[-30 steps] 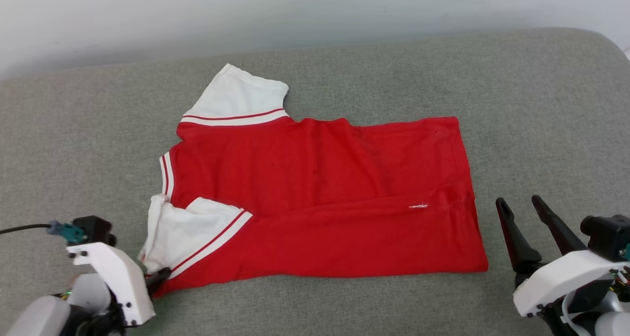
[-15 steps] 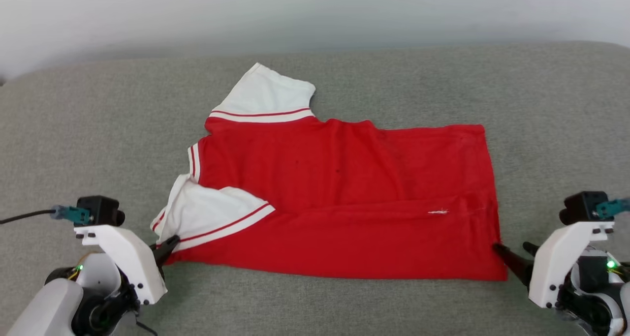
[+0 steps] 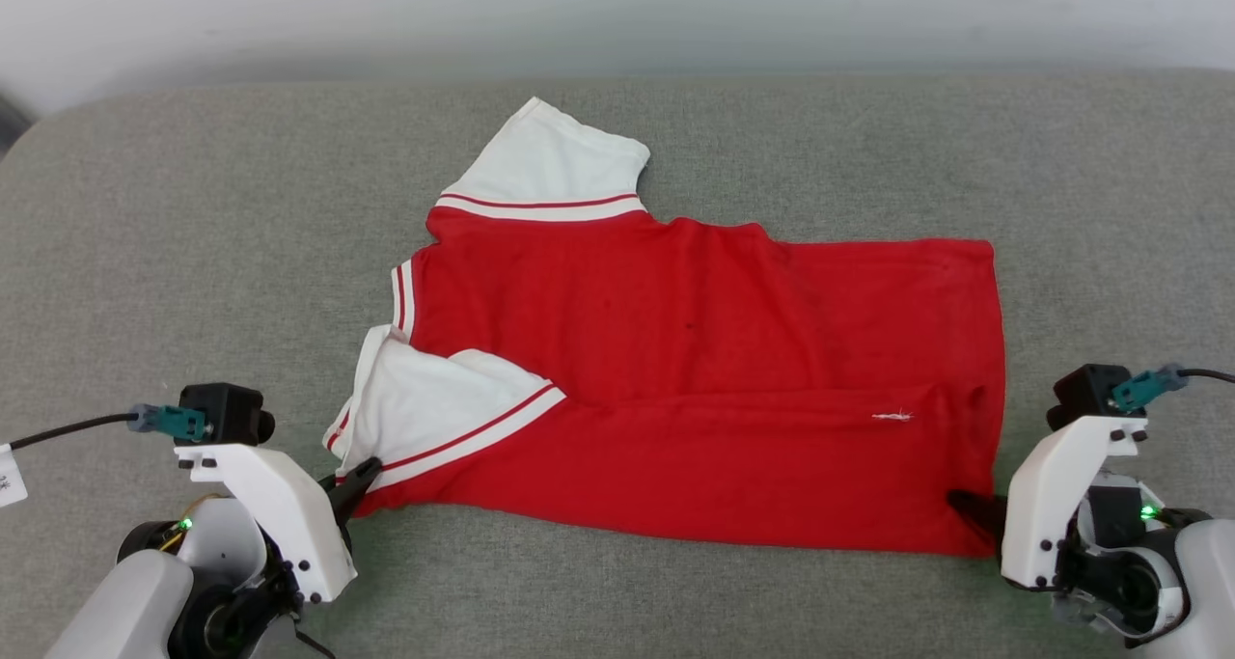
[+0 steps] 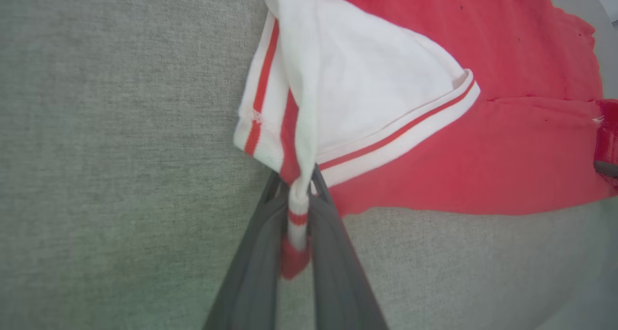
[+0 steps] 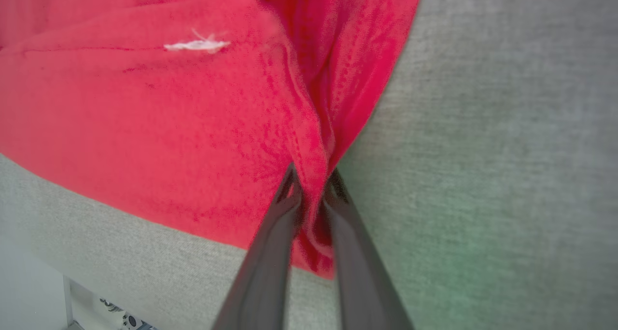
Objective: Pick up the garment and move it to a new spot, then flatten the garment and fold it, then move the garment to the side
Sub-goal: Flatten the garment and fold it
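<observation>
L end effector (image 3: 362, 471): sits at lower left of the head view. Fingers are together, clamped on a bunched fold of the garment (image 3: 695, 370) at its near-left corner. In the left wrist view the L end effector (image 4: 299, 190) pinches red-and-white striped trim, and a red tip of cloth hangs between the fingers.

Garment: lies spread on the grey fabric surface (image 3: 193, 254), approx. centre, with neck end to the left and hem end to the right. Far white sleeve (image 3: 550, 167) lies flat. Near white sleeve (image 3: 444, 408) is folded onto the red body. White thread mark (image 3: 892, 415) is near the hem.

R end effector (image 3: 965, 505): sits at the near-right hem corner. In the right wrist view the R end effector (image 5: 311, 185) has its fingers closed on a raised red pleat, probably two layers; blur prevents confirmation.
</observation>
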{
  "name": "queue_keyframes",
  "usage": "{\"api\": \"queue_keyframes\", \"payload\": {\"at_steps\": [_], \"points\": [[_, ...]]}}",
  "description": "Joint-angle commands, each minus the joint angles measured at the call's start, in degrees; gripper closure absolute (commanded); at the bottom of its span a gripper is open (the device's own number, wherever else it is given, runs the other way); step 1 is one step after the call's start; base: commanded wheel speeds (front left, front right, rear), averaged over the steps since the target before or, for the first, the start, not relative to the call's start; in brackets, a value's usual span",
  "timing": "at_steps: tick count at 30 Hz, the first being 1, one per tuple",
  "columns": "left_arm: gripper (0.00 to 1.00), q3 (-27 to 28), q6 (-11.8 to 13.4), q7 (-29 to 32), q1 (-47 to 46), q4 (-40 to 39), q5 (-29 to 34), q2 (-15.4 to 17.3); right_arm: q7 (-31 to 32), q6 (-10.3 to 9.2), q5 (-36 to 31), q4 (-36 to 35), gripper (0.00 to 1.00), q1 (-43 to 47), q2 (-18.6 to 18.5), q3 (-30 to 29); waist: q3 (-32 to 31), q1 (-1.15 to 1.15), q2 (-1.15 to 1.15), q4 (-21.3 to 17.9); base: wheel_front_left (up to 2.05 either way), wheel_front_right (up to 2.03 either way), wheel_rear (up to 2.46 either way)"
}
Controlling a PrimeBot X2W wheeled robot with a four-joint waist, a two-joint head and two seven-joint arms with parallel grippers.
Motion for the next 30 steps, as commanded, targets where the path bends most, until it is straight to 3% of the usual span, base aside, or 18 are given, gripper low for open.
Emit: {"api": "queue_keyframes", "payload": {"at_steps": [1,15,26,27,28,29,30], "points": [[1.00,0.1,0.4,-0.4,0.8,-0.2,-0.2,-0.1,0.2,0.12,0.3,1.6,1.00,1.6,1.2,1.8,-0.9,0.00,0.00,-0.4,0.00,0.00,0.00],[1.00,0.4,4.5,-1.9,10.0,-5.1,-0.5,0.6,-2.0,0.07,1.1,-4.6,1.00,5.7,-1.8,3.2,-12.1,0.00,0.00,-1.1,0.00,0.00,0.00],[1.00,-0.1,7.9,0.1,17.0,-9.7,-1.7,1.7,1.6,0.07,0.5,-8.0,1.00,13.2,-1.0,-0.9,-14.5,0.00,0.00,-0.8,0.00,0.00,0.00],[1.00,-0.4,7.9,-0.1,17.2,-9.3,-1.6,1.4,1.2,0.07,0.3,-7.8,0.96,13.6,-0.8,-1.1,-14.5,0.00,0.00,-0.8,0.00,0.00,0.00],[0.95,-0.5,8.1,-0.5,17.3,-8.7,-1.8,0.8,0.6,0.07,0.0,-7.6,0.60,13.9,-0.5,-1.2,-14.4,0.00,0.00,-0.8,0.00,0.00,0.00],[0.56,-0.6,8.2,-0.6,17.4,-7.9,-2.0,0.2,0.0,0.07,0.0,-7.2,0.00,14.5,-0.2,-1.1,-14.3,0.00,0.00,-0.8,0.00,0.00,0.00],[0.07,-0.8,8.0,-0.6,17.3,-7.2,-2.2,-0.3,-1.2,0.07,-0.2,-7.2,0.00,14.9,0.0,-1.0,-14.1,0.00,0.00,-0.8,0.00,0.00,0.00]]}}
